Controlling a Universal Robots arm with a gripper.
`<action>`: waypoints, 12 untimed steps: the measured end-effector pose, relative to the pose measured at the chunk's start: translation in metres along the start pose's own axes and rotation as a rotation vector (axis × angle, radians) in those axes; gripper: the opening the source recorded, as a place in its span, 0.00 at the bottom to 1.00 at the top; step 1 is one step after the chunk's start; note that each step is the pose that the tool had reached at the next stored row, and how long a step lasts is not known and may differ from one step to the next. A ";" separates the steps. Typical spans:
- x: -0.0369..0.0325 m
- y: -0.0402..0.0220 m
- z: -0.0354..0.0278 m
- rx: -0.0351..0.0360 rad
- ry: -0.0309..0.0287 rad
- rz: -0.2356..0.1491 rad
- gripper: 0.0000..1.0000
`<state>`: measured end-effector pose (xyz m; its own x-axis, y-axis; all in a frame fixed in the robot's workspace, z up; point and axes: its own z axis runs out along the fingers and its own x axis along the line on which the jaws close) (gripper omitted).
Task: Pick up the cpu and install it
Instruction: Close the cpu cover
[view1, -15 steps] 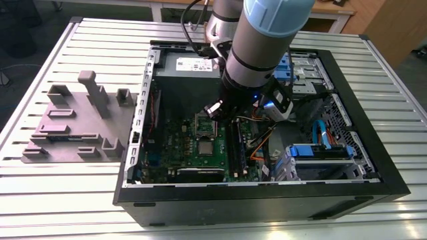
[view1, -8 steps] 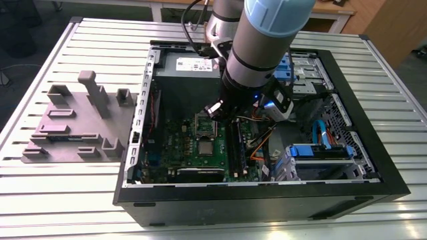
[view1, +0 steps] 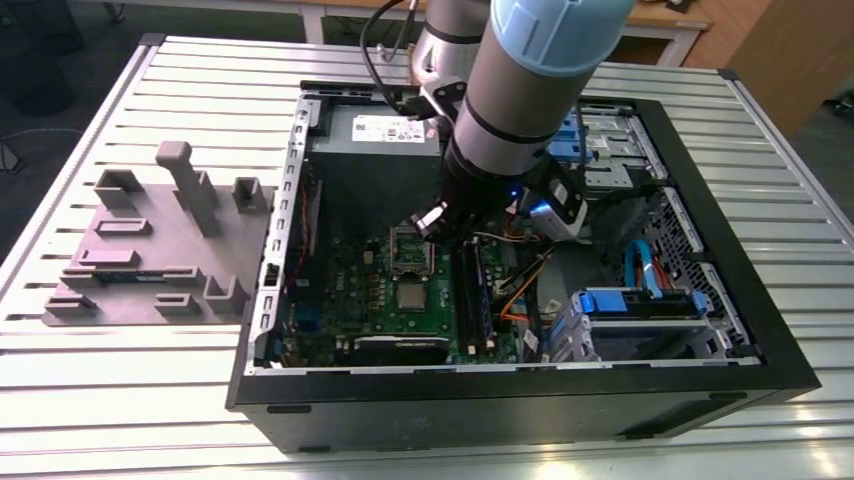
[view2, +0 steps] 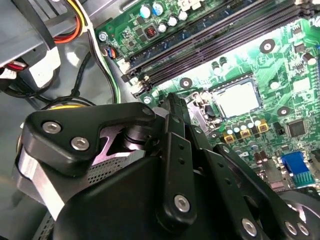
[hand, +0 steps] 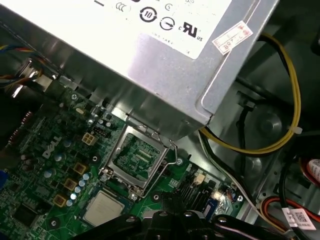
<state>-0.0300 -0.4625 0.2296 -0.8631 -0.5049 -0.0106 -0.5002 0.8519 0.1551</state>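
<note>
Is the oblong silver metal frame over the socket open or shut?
Open. In the first wrist view the oblong silver metal frame is swung up, and the small square silvery-grey cpu lies uncovered on the green motherboard.

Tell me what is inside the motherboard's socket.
The cpu lies in it, silvery top up, with the hinged metal frame flipped open beside it. Whatever lies beneath the cpu is covered.

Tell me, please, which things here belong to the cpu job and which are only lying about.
Job: cpu, open socket frame, motherboard, gripper.
Lying about: power supply box, grey fixture block, blue drive caddy.
</note>
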 end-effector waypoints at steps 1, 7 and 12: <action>-0.0006 -0.0004 0.0004 -0.0050 -0.0028 -0.001 0.11; -0.0038 -0.0010 0.0038 -0.0456 -0.0246 -0.015 0.11; -0.0040 -0.0017 0.0070 -0.0436 -0.0180 -0.079 0.11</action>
<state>-0.0262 -0.4609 0.2225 -0.8221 -0.5677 -0.0423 -0.5640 0.8022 0.1959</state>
